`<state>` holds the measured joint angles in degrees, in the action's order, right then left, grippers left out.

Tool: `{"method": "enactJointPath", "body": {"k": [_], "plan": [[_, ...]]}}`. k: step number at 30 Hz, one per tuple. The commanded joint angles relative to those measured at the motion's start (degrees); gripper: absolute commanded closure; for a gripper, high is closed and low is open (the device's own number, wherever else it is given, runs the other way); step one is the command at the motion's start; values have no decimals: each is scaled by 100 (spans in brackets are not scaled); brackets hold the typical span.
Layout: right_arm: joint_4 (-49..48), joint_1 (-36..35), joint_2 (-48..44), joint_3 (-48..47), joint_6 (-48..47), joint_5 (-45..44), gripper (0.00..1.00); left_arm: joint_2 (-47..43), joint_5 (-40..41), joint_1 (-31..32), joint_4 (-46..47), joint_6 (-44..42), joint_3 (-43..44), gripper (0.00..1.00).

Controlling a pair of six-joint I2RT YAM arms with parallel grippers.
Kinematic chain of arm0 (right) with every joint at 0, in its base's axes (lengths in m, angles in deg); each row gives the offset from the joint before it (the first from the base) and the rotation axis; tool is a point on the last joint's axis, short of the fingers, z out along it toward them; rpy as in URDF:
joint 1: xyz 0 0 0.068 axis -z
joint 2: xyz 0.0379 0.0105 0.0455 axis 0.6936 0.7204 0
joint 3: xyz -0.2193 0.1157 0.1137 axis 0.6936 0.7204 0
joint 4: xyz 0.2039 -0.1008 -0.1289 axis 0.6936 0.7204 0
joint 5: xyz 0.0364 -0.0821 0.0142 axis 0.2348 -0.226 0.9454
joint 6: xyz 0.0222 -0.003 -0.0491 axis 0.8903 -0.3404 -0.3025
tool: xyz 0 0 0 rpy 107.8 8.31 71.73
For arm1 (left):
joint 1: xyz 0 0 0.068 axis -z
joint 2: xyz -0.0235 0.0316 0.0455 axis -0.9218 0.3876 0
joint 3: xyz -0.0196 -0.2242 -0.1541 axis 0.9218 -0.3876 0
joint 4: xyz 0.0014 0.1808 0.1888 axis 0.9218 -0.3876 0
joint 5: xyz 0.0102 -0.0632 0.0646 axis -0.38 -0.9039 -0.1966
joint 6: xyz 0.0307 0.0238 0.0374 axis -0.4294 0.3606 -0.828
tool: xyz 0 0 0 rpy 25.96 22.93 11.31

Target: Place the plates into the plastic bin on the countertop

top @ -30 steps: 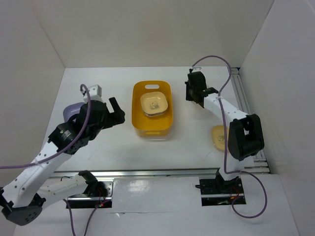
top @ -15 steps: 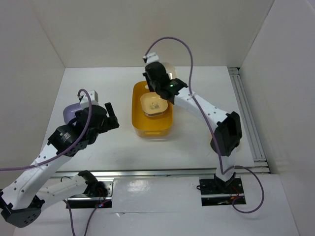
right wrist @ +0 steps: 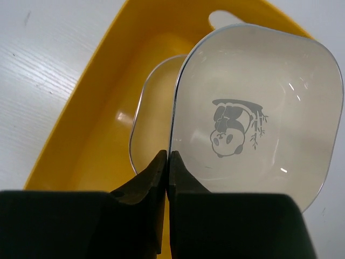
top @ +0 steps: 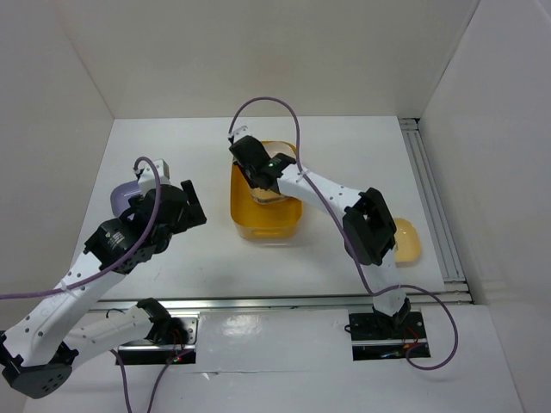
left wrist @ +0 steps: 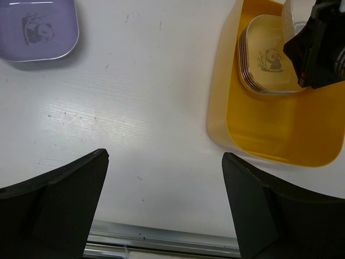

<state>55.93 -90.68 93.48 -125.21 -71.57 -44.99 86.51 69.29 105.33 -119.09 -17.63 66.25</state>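
White walls [top: 258, 52] box in a plain white countertop [top: 344, 146], and the orange-yellow bin [top: 265, 232] sits mid-table between my two arms. The right gripper [right wrist: 166, 162] reaches across over the bin, its fingers pinched nearly together on the rim of a cream plate [right wrist: 259, 108]. That plate hangs tipped up on edge with its panda print facing the wrist camera. It stretches away from the fingers toward the bin's far end, where the handle slot [right wrist: 226, 19] is.

What matters to me now is what lies under it. The stack of plates [right wrist: 148, 124] rests on the bin floor, below the held plate and a little to one side, not touching it. I judge the next move is to lower and level the plate onto that stack before the fingers part. Released while tilted, it could land on edge against the wall.

The left gripper [left wrist: 164, 162] hangs spread wide and holds nothing, over bare countertop just left of the bin. A purple plate [left wrist: 38, 29] lies beyond it to the left, so the left arm is the nearer one for that. A yellow plate [top: 409, 243] lies out on the right, beside the right arm's elbow.
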Motion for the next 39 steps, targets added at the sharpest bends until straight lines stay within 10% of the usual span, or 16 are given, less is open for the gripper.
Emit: {"method": "enactJointPath", "body": {"k": [1,5,12,20,39], "plan": [[-224,-87,-333,243,-46,-16,87,-25,150,10,26,116,-37,0],[-329,-87,-386,376,-46,124,66,-25,150,10,26,168,16,0],[-461,-350,-711,121,-46,125,0,90,150,-103,-79,493,-115,0],[-1068,-588,-2213,1148,7,125,0,554,55,-911,647,1426,-924,0],[-2009,-395,-4368,4444,613,1074,0,3947,-1817,-3997,3461,-209,-2,0]]}}
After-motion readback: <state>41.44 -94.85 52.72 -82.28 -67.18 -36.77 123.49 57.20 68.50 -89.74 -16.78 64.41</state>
